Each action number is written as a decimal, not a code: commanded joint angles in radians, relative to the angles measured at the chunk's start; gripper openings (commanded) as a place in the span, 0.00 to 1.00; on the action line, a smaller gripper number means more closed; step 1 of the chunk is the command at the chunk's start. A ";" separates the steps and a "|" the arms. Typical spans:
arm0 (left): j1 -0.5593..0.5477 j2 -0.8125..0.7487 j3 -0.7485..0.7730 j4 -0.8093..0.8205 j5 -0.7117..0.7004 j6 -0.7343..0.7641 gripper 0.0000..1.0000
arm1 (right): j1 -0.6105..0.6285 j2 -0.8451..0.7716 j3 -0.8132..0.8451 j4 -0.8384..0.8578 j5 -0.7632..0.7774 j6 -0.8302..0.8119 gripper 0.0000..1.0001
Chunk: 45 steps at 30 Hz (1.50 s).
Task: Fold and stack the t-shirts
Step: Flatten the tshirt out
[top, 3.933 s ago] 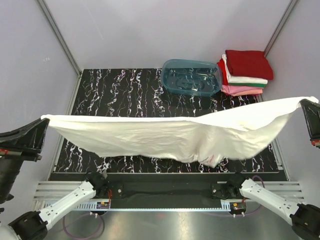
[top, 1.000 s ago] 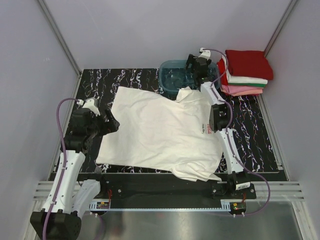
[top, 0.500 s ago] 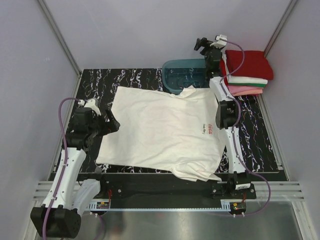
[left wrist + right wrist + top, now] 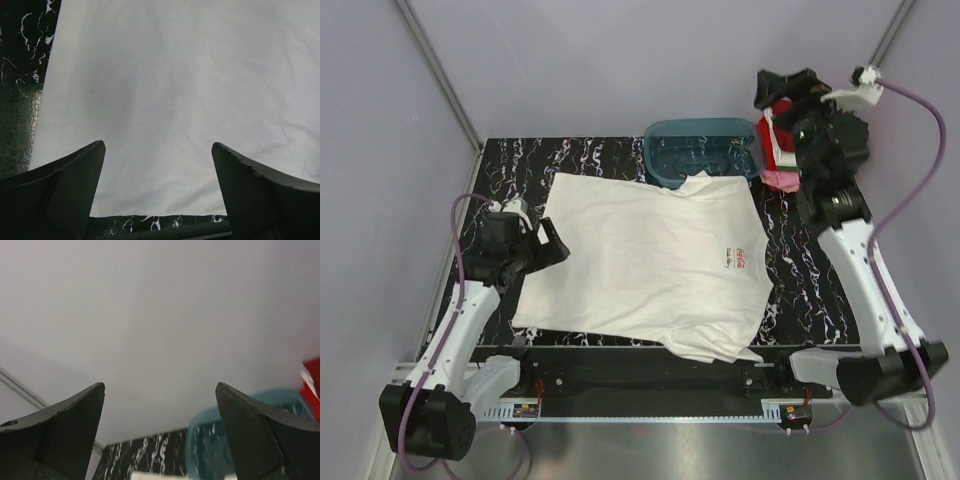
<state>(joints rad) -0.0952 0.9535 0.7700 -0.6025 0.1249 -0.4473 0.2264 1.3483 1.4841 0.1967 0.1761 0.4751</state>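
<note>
A white t-shirt (image 4: pixel 645 265) with a small red logo (image 4: pixel 740 258) lies spread flat on the black marbled table (image 4: pixel 510 170). My left gripper (image 4: pixel 558 245) hovers open at the shirt's left edge. In the left wrist view the white t-shirt (image 4: pixel 175 85) fills the space between that open gripper (image 4: pixel 157 145), whose fingers hold nothing. My right gripper (image 4: pixel 767 92) is raised at the back right, open and empty. It covers most of the folded t-shirts; red (image 4: pixel 782 150) and pink (image 4: pixel 782 178) edges show. The right gripper (image 4: pixel 160 385) faces the wall.
A translucent teal tub (image 4: pixel 700 150) stands at the back, touching the shirt's sleeve; the tub (image 4: pixel 215 440) also shows in the right wrist view. Grey walls enclose the table on three sides. The right arm (image 4: pixel 865 270) stretches along the table's right side.
The shirt, earlier held stretched in the air by both grippers, now lies flat. Over the last second the right arm lifted and swung back right over the stack.
</note>
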 commanded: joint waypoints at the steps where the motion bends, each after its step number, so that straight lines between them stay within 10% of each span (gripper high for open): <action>1: -0.021 -0.033 -0.024 0.039 -0.071 -0.079 0.96 | 0.037 -0.095 -0.142 -0.576 0.089 0.143 1.00; 6: -0.023 0.105 0.005 0.179 0.027 -0.106 0.96 | 0.100 -0.186 -0.324 -0.879 -0.015 0.290 1.00; 23: -0.170 0.617 0.025 0.330 0.047 -0.195 0.93 | 0.163 0.230 -0.565 -0.777 -0.230 0.304 1.00; 33: -0.250 0.319 -0.349 0.340 0.051 -0.342 0.93 | 0.211 0.049 -0.763 -0.792 -0.222 0.411 1.00; 45: -0.470 -0.330 -0.474 -0.029 -0.027 -0.622 0.93 | 0.271 -0.356 -0.861 -1.017 -0.191 0.569 1.00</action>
<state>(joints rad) -0.5049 0.6907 0.2905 -0.4618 0.1364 -0.9504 0.4732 1.0531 0.6239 -0.7322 -0.0372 0.9779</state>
